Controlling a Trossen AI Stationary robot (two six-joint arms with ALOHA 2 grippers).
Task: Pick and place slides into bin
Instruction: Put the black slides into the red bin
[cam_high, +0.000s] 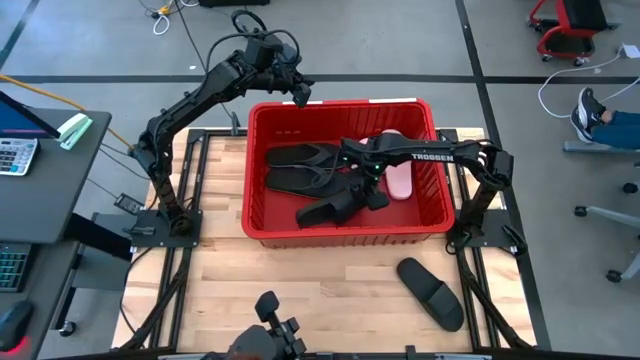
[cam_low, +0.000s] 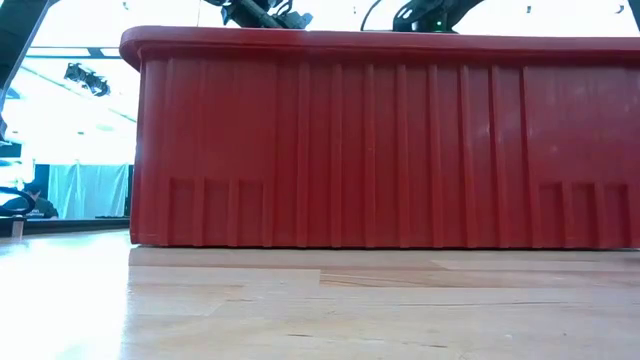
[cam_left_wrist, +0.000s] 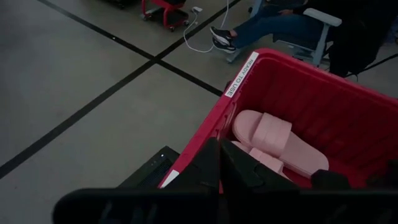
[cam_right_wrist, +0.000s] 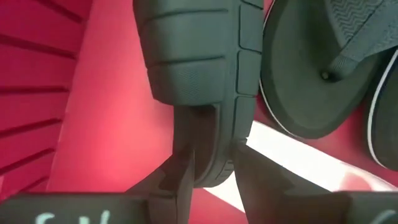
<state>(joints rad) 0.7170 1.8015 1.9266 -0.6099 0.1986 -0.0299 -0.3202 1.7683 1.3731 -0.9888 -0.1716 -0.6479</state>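
Red crate: the bin (cam_high: 262, 215) sits mid-table on the wooden top (cam_high: 330, 290), ribbed walls, thick rim.
Inside it: two black flip-flops (cam_high: 300, 165) lie flat side by side; pink slides (cam_left_wrist: 267, 134) are stacked by the wall on the right arm's side.
Right gripper (cam_right_wrist: 211, 168): down inside the bin, fingers pinched narrow on the edge of a black broad-strap slide (cam_right_wrist: 199, 74), which hangs over the red floor.
Left gripper (cam_left_wrist: 219, 168): hovers at the bin's far rim, fingers drawn together on nothing I can see.
Left out: one black slide (cam_high: 432, 292) lies on the wood, near the right arm's corner, well apart from the bin.
Handling, my guess: soft foam, light, bends easily, ridged sole grips well, nothing fragile.
Where to take hold: across the broad strap or on the sole's side edge; a pinch at the very toe would let it flop.
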